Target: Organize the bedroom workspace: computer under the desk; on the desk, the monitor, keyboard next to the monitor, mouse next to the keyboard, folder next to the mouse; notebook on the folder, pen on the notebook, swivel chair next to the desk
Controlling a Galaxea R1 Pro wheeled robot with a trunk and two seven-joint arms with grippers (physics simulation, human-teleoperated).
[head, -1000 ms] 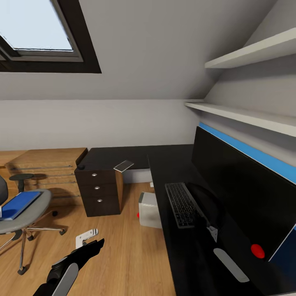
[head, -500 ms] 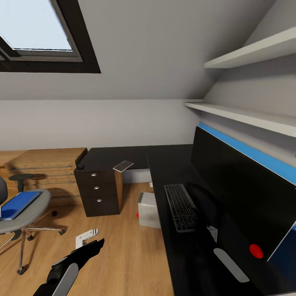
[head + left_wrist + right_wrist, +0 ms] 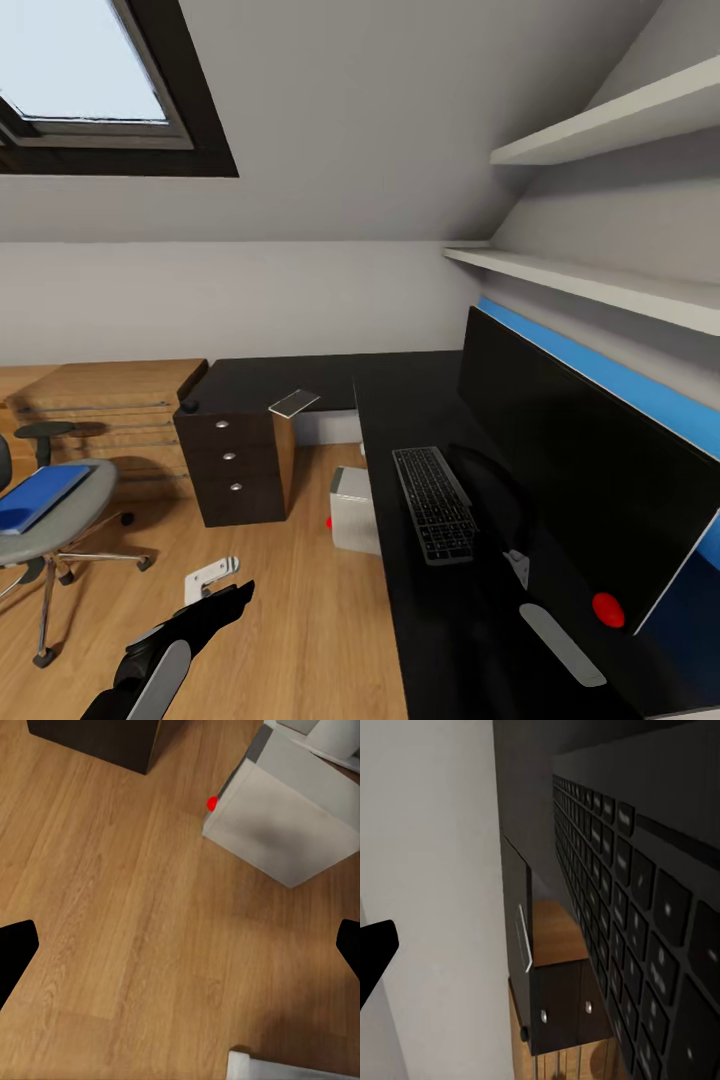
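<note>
The black desk (image 3: pixel 400 400) runs along the right wall, and the wide monitor (image 3: pixel 570 470) stands on it. The keyboard (image 3: pixel 433 503) lies in front of the monitor and looms close in the right wrist view (image 3: pixel 622 885). The grey computer (image 3: pixel 353 510) sits on the floor at the desk's edge (image 3: pixel 289 817). On the desk's far wing the notebook (image 3: pixel 294 403) lies flat and the mouse (image 3: pixel 189 407) rests at the corner. The blue folder (image 3: pixel 40 495) lies on the swivel chair (image 3: pixel 60 525) at the left. My left gripper (image 3: pixel 225 600) hangs open above the floor. My right gripper (image 3: pixel 500 548) is open and empty by the keyboard's near end.
A dark drawer unit (image 3: pixel 235 465) stands under the desk's far wing. A wooden dresser (image 3: pixel 105 400) lies beyond the chair. White shelves (image 3: pixel 590 280) run above the monitor, and a skylight (image 3: pixel 90 90) is at the upper left. Wood floor (image 3: pixel 290 610) lies between chair and desk.
The whole picture has slid slightly left, so the camera moved. Both arms keep their pose and of the things only the keyboard has moved.
</note>
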